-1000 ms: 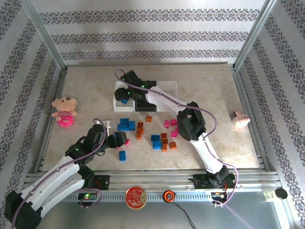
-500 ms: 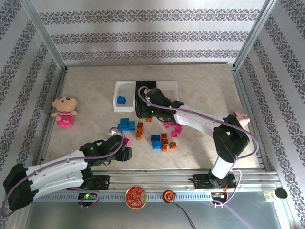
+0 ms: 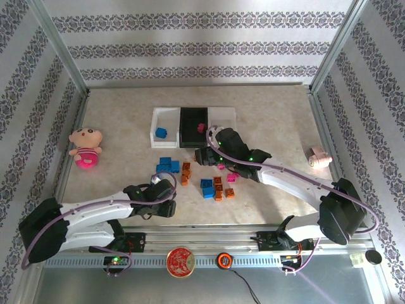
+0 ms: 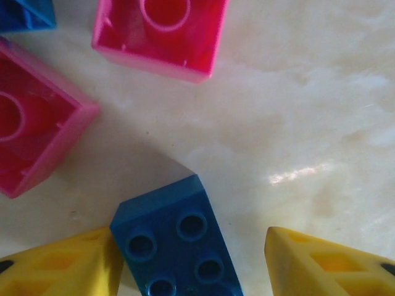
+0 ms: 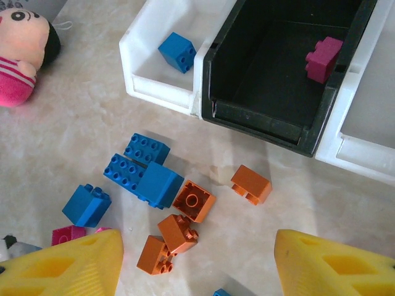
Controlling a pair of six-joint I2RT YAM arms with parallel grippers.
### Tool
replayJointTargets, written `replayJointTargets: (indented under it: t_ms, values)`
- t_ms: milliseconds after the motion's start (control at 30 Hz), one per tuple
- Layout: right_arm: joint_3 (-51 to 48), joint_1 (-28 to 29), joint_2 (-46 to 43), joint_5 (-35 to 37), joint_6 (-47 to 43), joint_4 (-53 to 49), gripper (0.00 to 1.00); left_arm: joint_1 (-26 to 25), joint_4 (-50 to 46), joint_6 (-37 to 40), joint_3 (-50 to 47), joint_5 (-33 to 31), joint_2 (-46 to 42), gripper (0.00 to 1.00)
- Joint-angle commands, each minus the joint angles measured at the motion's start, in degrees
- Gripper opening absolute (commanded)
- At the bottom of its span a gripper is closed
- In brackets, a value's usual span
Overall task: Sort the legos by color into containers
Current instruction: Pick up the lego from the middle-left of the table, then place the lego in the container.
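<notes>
The containers are joined at the table's back: a left white bin [image 3: 157,120] holding one blue brick [image 5: 178,52], a black bin [image 5: 271,123] holding one magenta brick [image 5: 324,58], and a right white bin [image 5: 364,154]. Loose legos lie in front of them: a blue cluster [image 5: 143,169], orange bricks [image 5: 193,200] and pink ones [image 4: 160,34]. My left gripper [image 4: 191,237] is open and low around a lone blue brick [image 4: 176,246]; its left finger touches the brick and its right finger stands apart. My right gripper [image 5: 199,240] hangs open above the orange bricks, holding nothing.
A pink plush doll [image 3: 85,147] lies at the left side and a pink-white roll [image 3: 319,157] at the right edge. Metal frame rails border the table. Two upturned pink bricks [image 4: 31,142] sit close ahead of the left gripper.
My right gripper drew back from over the bins toward the pile; a magenta brick now shows in the black bin. My left gripper moved back and down around the lone blue brick.
</notes>
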Motion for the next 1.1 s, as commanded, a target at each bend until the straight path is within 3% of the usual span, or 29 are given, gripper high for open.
replayJointTargets:
  t_ms: [0, 300, 533, 600, 767, 867, 1067]
  values:
    - [-1.3, -0.3, -1.9, 1.5, -0.1, 1.4, 0.66, -0.7, 2.3, 1.4, 1.8, 2.7, 3.3, 0.59]
    - [-3.2, -1.3, -4.3, 2.0, 0.3, 1.4, 0.67, -0.8, 1.9, 2.8, 3.9, 2.7, 4.2, 0.34]
    - [-4.7, -2.0, -6.5, 2.3, 0.9, 1.4, 0.67, 0.0, 1.2, 4.6, 7.5, 0.9, -3.1, 0.25]
    - [-5.4, -2.2, -7.5, 2.5, 1.1, 1.4, 0.67, 3.3, 2.1, 6.9, 9.5, 2.3, -4.2, 0.23]
    - [-7.2, -2.3, -9.2, 2.8, 1.8, 1.2, 0.67, 18.8, 8.4, 13.5, 16.0, 6.8, -3.5, 0.22]
    - [-8.2, -2.3, -9.7, 2.8, 2.7, 1.0, 0.67, 25.6, 12.5, 15.9, 22.2, 8.3, 3.0, 0.21]
    - [-10.4, -2.1, -10.7, 2.2, 3.9, 0.5, 0.67, 33.0, 18.0, 17.1, 34.1, 9.0, 20.1, 0.17]
